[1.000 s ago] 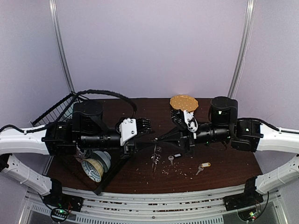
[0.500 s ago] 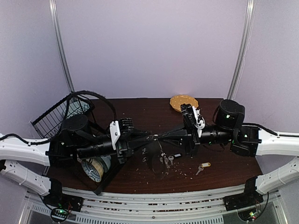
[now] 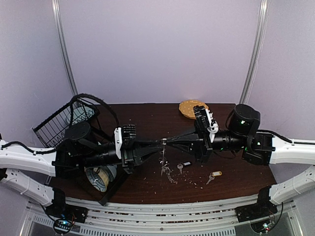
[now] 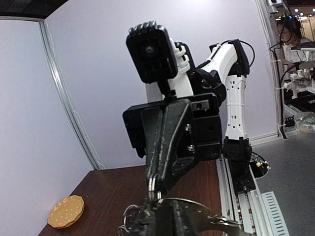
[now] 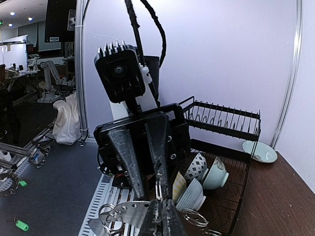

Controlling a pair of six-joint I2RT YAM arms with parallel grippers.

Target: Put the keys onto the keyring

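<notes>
While the left hand (image 3: 155,144) is closing on the keyring that the right hand (image 3: 171,142) is clamping above the worktop (image 3: 147,118), the black-tagged key (image 3: 180,167) and yellow-tagged key (image 3: 212,176) are lying loose on it, neither threaded yet.

No letters, numbers, brand marks or signs are showing legibly in any view. The black-and-white tag (image 3: 187,163) and the yellow tag (image 3: 217,173), both lying on the surface (image 3: 236,169), are appearing too small for any print to be made out.
</notes>
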